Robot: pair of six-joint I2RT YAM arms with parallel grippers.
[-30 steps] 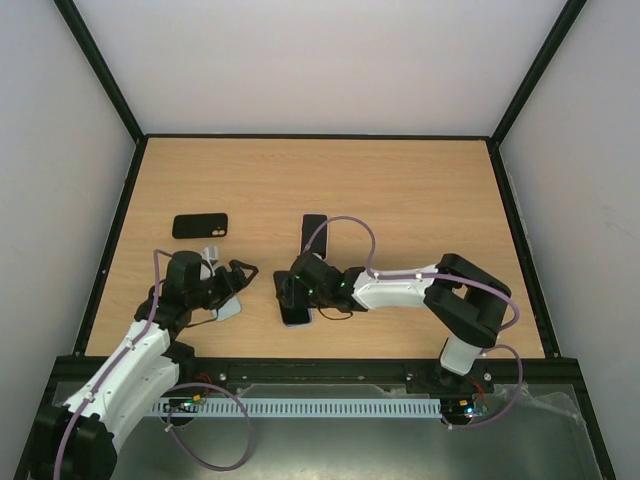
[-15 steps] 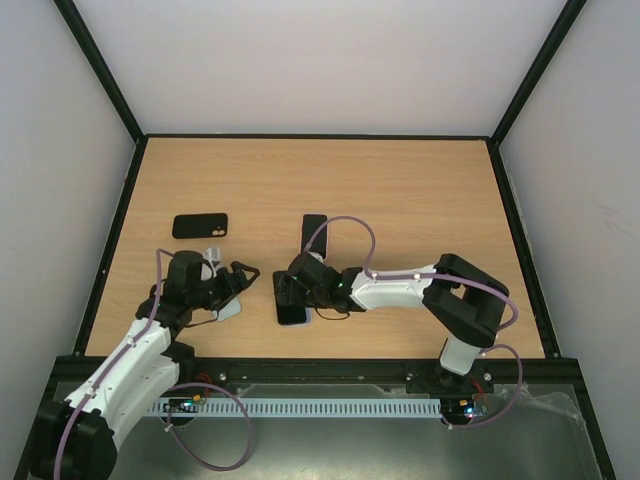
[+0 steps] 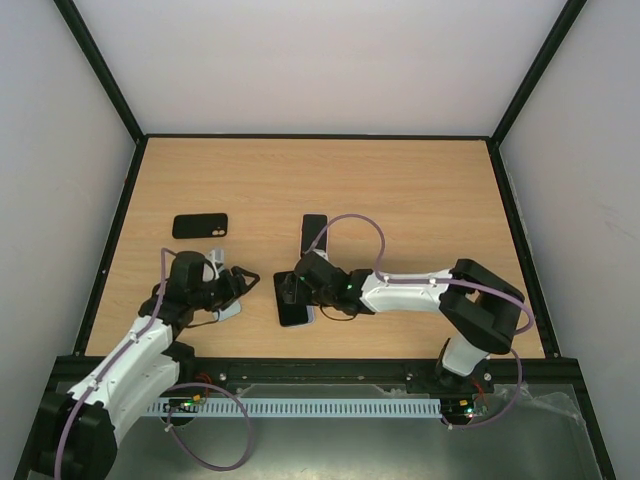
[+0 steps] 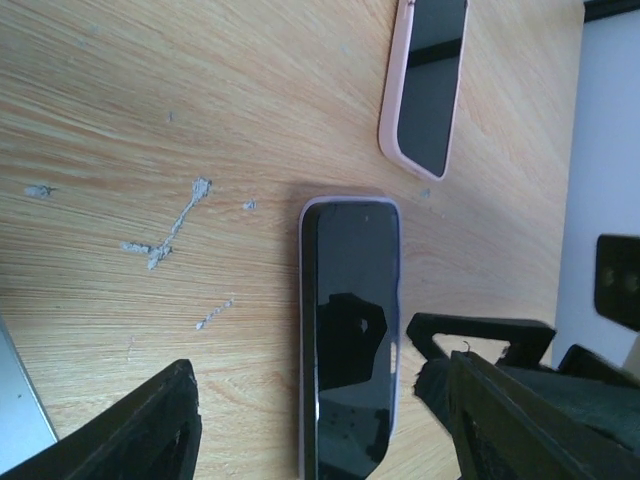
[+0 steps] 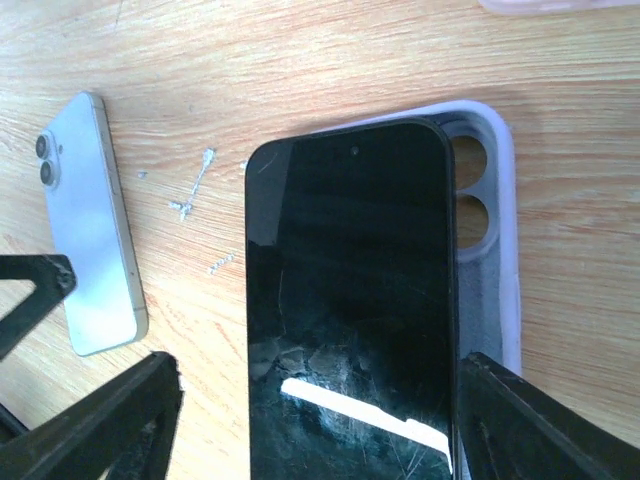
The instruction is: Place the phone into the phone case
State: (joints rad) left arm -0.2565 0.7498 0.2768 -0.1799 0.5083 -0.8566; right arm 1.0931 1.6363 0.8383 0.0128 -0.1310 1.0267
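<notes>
The phone (image 5: 350, 300) lay face up, with its dark screen showing, on top of the pale purple phone case (image 5: 492, 230). Both were on the wooden table (image 3: 420, 190), near the front edge and about in the middle. The phone did not sit straight in the case. In the right wrist view it lay off to one side, so one long edge of the case and its two round camera holes peeked out beside it. The top of the phone was at the same end as the holes, so it seemed to point the right way. It did not look pushed in yet.

The long side of the phone ran from the front of the table toward the back. The right gripper (image 3: 297, 290) was right over it, with one finger along each long side. Its fingers were spread apart and did not squeeze the phone.

The left gripper (image 3: 236, 283) was just to the left of the phone. Its fingers were spread wide too, and it held nothing. A light blue phone (image 5: 90, 220) lay near it, back up.

The right arm was the nearer one. The next move probably needed the phone slid sideways toward the bare edge of the case, then pressed down.

A pink case (image 4: 425, 85) and what looked like a black case (image 3: 200, 226) lay farther back.
</notes>
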